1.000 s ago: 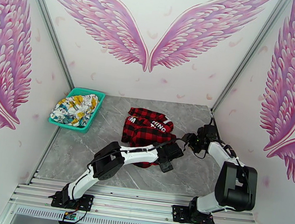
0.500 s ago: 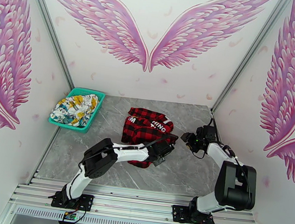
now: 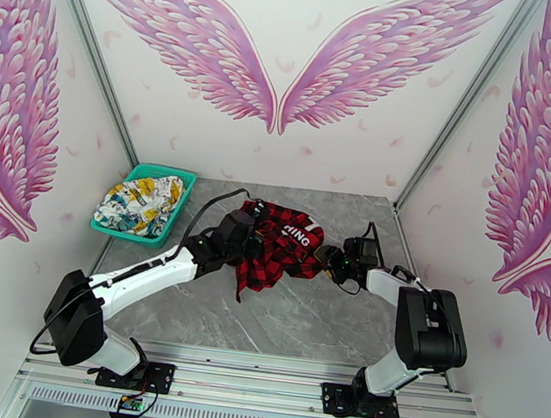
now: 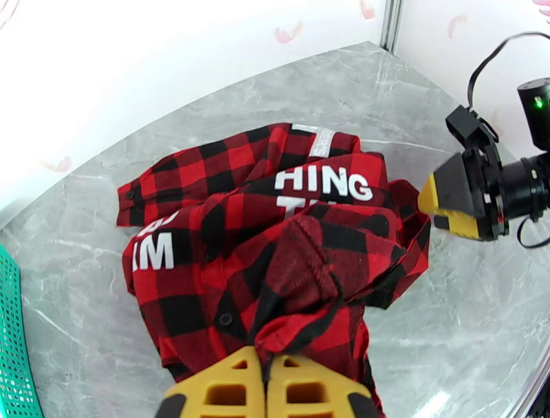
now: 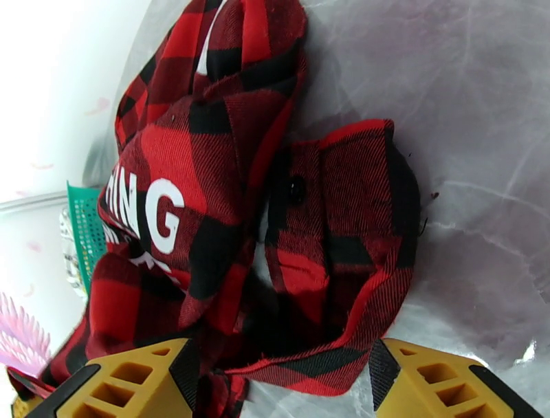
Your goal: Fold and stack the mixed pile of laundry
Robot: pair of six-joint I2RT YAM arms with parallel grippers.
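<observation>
The red-and-black plaid garment [image 3: 283,248] with white lettering lies crumpled mid-table. My left gripper [image 3: 250,233] is at its left side; in the left wrist view its yellow fingers [image 4: 227,392] are pressed together on a bunched fold of the plaid garment [image 4: 275,227]. My right gripper [image 3: 324,257] sits low at the garment's right edge. Its jaws stand wide open in the right wrist view, with a plaid flap [image 5: 344,234] lying between the fingers [image 5: 130,381]. The white cartoon-print garment [image 3: 139,202] lies in the teal basket [image 3: 183,208].
The teal mesh basket stands at the table's back left, against the left wall, and its edge shows in the right wrist view [image 5: 82,220]. Bare grey marble table [image 3: 302,320] stretches in front of the garment. Side walls and corner posts close in the table.
My left arm swung from the garment's near right side to its left side, pulling plaid fabric along. My right gripper slid left up to the garment's right edge.
</observation>
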